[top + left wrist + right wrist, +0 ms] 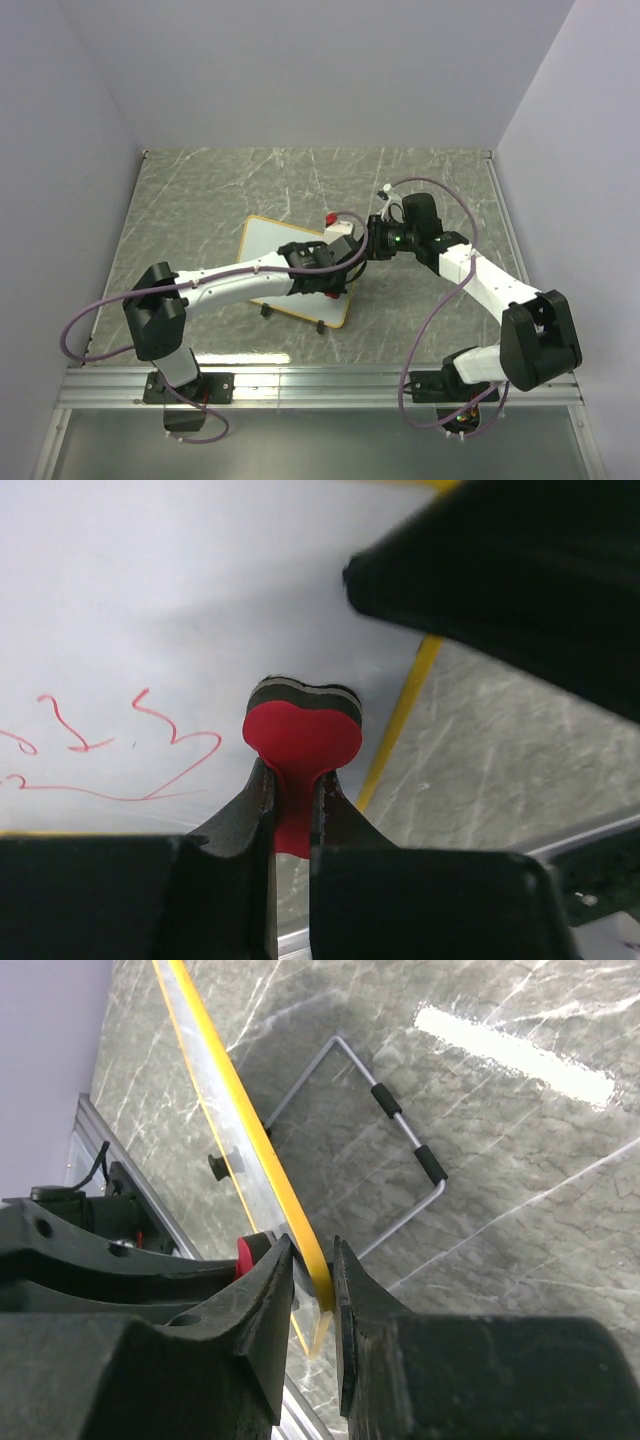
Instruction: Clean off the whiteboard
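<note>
I find the small white rectangular whiteboard [268, 252] with its thin yellow frame mid-table, a grey wire stand [400, 1130] behind it, and the right gripper [312, 1260] closed narrow on the frame's right-hand edge. The left gripper [290, 785] is pinched tight on a red heart-shaped eraser [303, 735] with a dark felt face, close to the board beside the frame; I cannot confirm contact. The red marker scribbles [150, 750] lie leftward of the eraser in the left wrist view, so I judge the wipe must travel that way.
</note>
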`<state>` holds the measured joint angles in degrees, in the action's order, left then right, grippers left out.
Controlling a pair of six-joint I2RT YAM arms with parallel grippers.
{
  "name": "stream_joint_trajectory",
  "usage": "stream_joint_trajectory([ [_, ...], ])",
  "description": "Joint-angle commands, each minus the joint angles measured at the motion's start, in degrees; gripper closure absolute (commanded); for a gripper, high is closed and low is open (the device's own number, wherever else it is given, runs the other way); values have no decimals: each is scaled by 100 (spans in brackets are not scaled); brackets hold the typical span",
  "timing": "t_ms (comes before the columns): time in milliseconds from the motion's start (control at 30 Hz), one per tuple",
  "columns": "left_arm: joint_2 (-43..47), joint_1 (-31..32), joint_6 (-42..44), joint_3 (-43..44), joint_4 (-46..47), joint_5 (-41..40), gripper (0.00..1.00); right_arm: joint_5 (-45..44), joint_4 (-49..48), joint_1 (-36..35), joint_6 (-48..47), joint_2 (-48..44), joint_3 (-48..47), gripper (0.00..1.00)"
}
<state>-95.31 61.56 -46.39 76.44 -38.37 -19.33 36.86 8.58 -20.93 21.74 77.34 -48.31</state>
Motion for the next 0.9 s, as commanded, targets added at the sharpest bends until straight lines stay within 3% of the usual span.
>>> stream_joint_trajectory([
  [0,99,67,-256,-392,250,-773,100,-355,276,-139,-56,193,164,100],
  [167,258,49,-177,-1227,936,-1019,100,-206,276,-192,32,325,191,100],
  [333,267,-65,-19,-1492,1244,-1151,100,-223,285,-315,111,317,314,100],
  [533,688,-943,165,-2132,1640,-959,100,-346,460,-342,120,290,323,100],
  [667,1110,-1882,402,-2537,1894,-722,100,-417,557,-342,103,247,323,100],
  [867,1339,-2719,727,-2661,2097,-537,100,-540,715,-342,-11,229,226,100],
])
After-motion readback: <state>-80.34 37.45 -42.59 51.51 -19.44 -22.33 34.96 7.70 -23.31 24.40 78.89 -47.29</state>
